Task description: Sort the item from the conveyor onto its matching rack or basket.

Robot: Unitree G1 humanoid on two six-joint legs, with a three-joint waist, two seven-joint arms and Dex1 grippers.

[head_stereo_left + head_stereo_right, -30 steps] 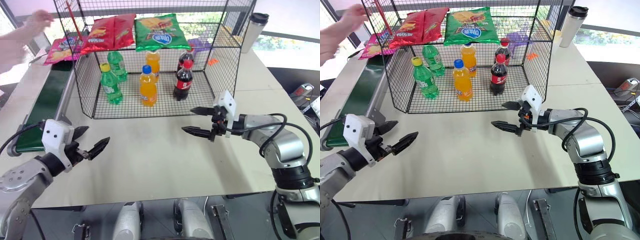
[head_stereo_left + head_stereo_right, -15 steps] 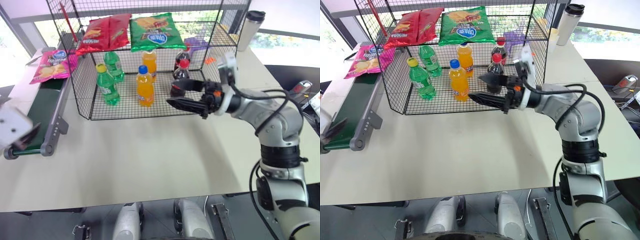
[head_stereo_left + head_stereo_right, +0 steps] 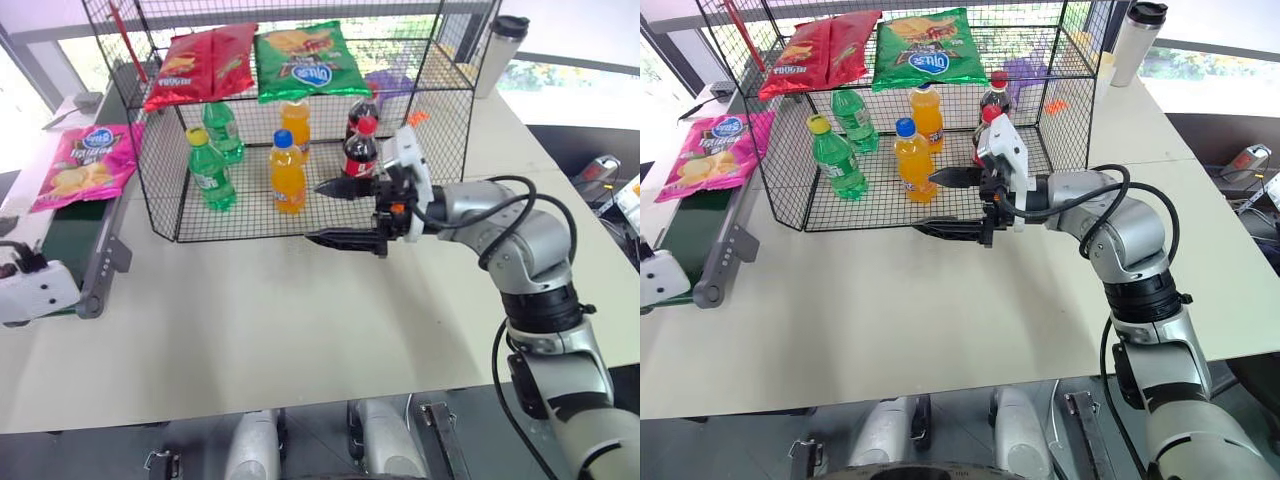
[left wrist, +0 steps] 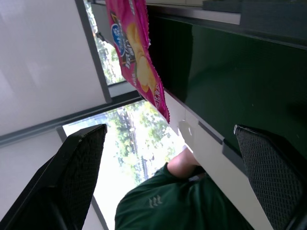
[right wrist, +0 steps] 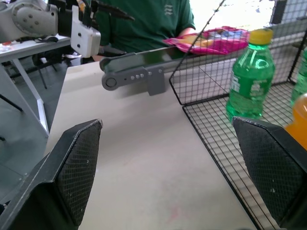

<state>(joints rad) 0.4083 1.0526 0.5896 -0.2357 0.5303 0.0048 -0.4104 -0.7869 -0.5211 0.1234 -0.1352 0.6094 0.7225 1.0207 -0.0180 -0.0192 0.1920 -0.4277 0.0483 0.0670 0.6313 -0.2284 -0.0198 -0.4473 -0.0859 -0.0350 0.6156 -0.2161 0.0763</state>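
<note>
The black wire-grid two-tier cage (image 3: 160,190) runs off the picture's upper edge. Beyond the left jaws, a person in a green shirt (image 4: 182,201) is cut off at the frame edge, face unseen. The small print on the shiny magenta-pink crinkly snack bag (image 3: 82,165) is illegible.

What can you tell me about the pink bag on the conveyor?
The pink bag is a shiny, crinkly magenta snack bag with a blue oval logo near its top and yellow chips pictured below. It lies flat, face up, on the dark green conveyor, overhanging the belt's outer edge, just left of the black wire rack. Neither gripper touches it.
</note>
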